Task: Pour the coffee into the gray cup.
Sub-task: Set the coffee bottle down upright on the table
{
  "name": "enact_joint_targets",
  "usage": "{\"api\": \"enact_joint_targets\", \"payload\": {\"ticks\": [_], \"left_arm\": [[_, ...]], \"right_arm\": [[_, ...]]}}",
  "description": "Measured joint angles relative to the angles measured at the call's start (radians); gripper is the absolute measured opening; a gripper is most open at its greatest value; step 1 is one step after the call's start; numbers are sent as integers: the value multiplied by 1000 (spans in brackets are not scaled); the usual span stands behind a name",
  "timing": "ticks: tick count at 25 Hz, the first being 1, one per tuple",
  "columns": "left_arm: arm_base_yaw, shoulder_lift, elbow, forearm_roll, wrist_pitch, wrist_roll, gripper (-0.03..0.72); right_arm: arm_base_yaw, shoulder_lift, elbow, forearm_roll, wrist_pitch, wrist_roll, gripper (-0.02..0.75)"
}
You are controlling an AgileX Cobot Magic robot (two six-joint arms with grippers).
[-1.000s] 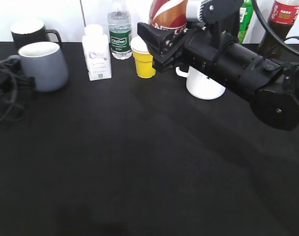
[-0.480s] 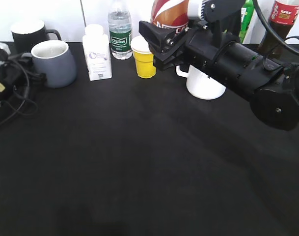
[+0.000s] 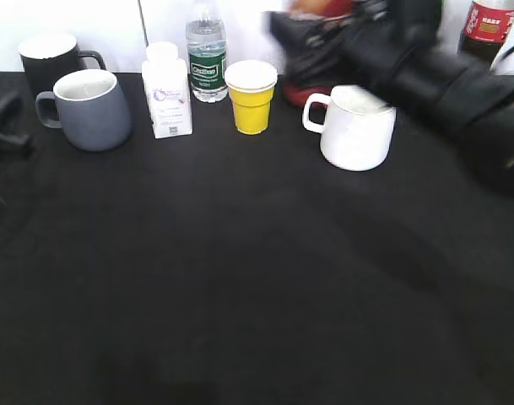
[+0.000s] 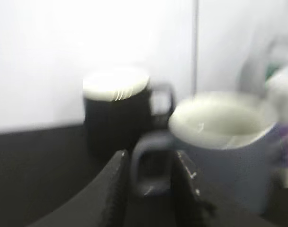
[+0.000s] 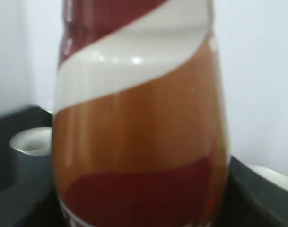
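The gray cup [image 3: 88,110] stands upright at the back left, handle to the left. In the left wrist view its handle [image 4: 151,165] lies between the two fingers of my left gripper [image 4: 151,187], which is open with gaps on both sides. In the exterior view this gripper [image 3: 5,118] sits at the far left edge, beside the cup. My right gripper [image 3: 307,42] is blurred at the top, shut on the coffee bottle [image 3: 311,84], mostly hidden by the arm. The bottle's red-brown and white label [image 5: 139,142] fills the right wrist view and hides the jaws.
Along the back stand a black mug [image 3: 50,55], a white pill bottle [image 3: 166,89], a green-labelled water bottle [image 3: 206,51], a yellow paper cup [image 3: 251,97], a white mug [image 3: 354,126] and a red-labelled cola bottle [image 3: 491,24]. The black table [image 3: 240,278] stretches forward.
The gray cup slid right from the left edge, then stopped. My left gripper has drawn back to the left. My right arm has swung up and to the right with the bottle.
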Motion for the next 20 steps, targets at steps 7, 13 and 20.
{"api": "enact_joint_targets", "payload": {"ticks": [7,13,20], "left_arm": [[-298,-211,10,2,240,0,240],[-358,-211,10,6,255,0,240],[-358,-211,10,7,256,0,240]], "right_arm": [[-362,-27,0,100,34,-51,533],[-428,277,-2,181,-239,-53,533],[-428,516,-119,183,-307,-53,533]]}}
